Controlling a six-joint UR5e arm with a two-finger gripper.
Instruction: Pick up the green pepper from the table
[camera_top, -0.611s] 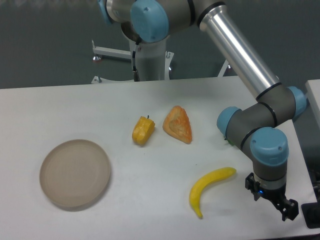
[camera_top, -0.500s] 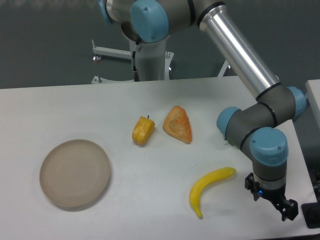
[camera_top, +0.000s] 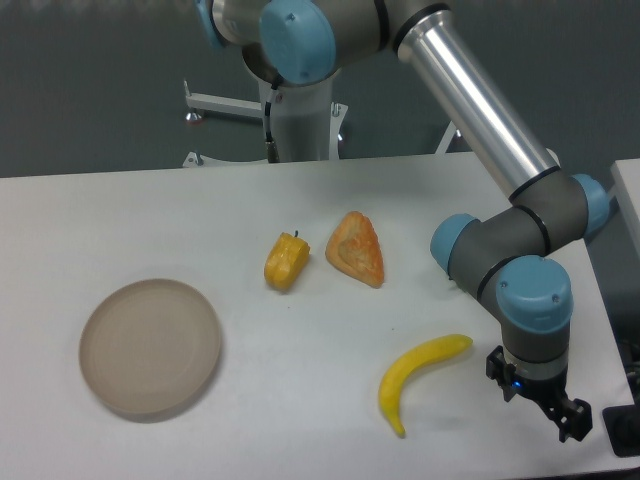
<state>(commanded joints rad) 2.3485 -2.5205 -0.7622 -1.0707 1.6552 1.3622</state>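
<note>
The arm is reaching down over the right edge of the table (camera_top: 120, 215), its polished silver tube sloping from the top of the view to grey joints with pale-blue caps, and the gripper (camera_top: 552, 414) is hanging low near the front right corner, a small black claw seen end-on, so whether it is open or closed I cannot tell, and nothing is showing between its fingers. The green pepper (camera_top: 457, 283) is barely peeking out as a thin dark-green sliver behind the grey elbow joint, toward the right edge of the matte white tabletop, most of it hidden by the arm. Just left of the gripper a smooth curved yellow banana (camera_top: 415, 376) is lying near the front edge, its tip pointing toward the front. Around the middle of the tabletop a lumpy yellow-orange pepper (camera_top: 286, 261) with a short dark stem is sitting beside an orange wedge-shaped piece (camera_top: 357, 250) with a rough, crusty surface, the two close but apart. Over by the front left, a round beige plate (camera_top: 150, 346) with a raised rim is resting flat
</note>
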